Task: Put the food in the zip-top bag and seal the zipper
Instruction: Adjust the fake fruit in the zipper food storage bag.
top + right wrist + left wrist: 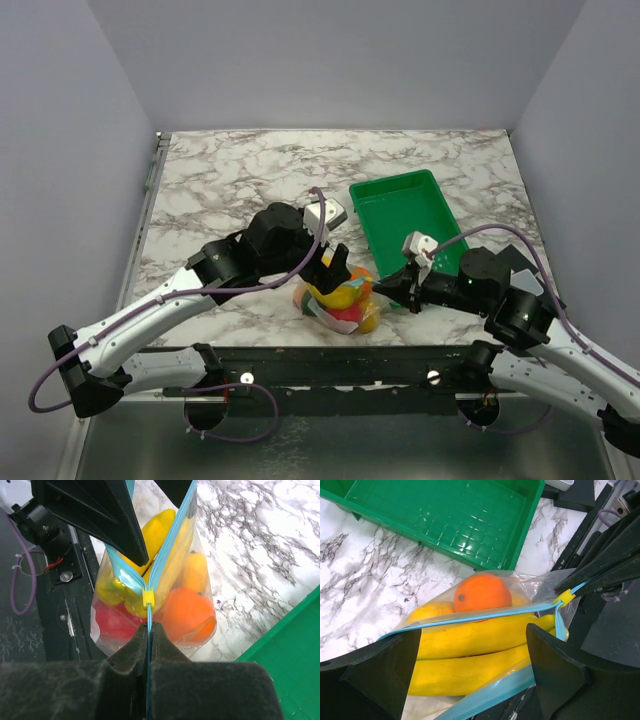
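The clear zip-top bag (pixel 340 297) lies near the table's front edge. It holds the food: a yellow banana bunch (pixel 470 652), an orange fruit (pixel 482 592), a lemon (pixel 427 612) and a red fruit (pixel 115 622). The bag's mouth is partly open, and the light blue zipper (pixel 485 614) carries a yellow slider (pixel 148 598) at its right end. My left gripper (pixel 472 650) is open, with its fingers on either side of the open mouth over the bananas. My right gripper (pixel 149 630) is shut on the zipper strip just behind the slider.
A green ribbed tray (pixel 410 215) stands empty on the marble table, right behind the bag; it also shows in the left wrist view (pixel 445 515). The table's front edge and the black arm mounts (pixel 60 565) lie just in front of the bag.
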Available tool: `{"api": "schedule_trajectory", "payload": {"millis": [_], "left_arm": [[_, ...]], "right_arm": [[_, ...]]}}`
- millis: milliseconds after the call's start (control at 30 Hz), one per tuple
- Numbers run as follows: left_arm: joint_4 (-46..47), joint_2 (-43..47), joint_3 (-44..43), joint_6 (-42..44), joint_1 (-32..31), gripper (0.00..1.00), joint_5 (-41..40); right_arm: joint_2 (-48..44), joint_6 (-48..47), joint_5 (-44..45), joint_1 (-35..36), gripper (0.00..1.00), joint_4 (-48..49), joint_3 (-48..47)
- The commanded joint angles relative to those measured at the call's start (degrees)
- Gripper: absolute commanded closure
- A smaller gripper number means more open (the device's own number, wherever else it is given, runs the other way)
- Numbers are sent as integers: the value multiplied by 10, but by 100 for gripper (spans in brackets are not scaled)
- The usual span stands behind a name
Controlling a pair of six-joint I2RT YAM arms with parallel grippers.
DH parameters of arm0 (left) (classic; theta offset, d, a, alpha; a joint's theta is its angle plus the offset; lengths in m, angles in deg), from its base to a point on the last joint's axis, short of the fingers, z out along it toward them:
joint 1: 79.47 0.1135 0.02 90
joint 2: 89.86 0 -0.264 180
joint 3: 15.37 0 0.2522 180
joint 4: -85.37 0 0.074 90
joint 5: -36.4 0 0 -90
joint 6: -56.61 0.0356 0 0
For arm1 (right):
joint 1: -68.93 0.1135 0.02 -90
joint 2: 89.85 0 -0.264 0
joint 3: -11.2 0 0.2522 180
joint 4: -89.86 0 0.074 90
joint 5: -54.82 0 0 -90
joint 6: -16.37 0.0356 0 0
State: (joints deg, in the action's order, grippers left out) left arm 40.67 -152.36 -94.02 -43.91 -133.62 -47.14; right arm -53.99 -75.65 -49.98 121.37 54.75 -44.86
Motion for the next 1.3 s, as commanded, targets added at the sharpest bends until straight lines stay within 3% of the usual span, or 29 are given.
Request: {"api": "schedule_trajectory", "payload": {"millis": [0, 200, 467, 833, 967, 1100, 1267], "left_arm": [[-77, 18, -42, 60, 9, 13, -66], [-49, 45, -35, 57, 9, 15, -71], [51, 52, 17, -21, 9, 17, -28], [79, 18, 24, -60, 9, 48, -24], [70, 29, 4, -35, 9, 46, -11], [69, 40, -1, 0, 8, 34, 9], [71, 44, -1, 60, 9, 27, 108]], "right_arm": [[3, 0, -33, 4, 99, -8, -22], [13, 5, -57, 4, 99, 3, -22], [48, 14, -83, 4, 99, 39, -17], [70, 18, -76, 4, 99, 47, -16], [67, 18, -76, 4, 99, 42, -12], [65, 18, -84, 4, 99, 33, -14], [66, 14, -102, 4, 99, 18, -23]]}}
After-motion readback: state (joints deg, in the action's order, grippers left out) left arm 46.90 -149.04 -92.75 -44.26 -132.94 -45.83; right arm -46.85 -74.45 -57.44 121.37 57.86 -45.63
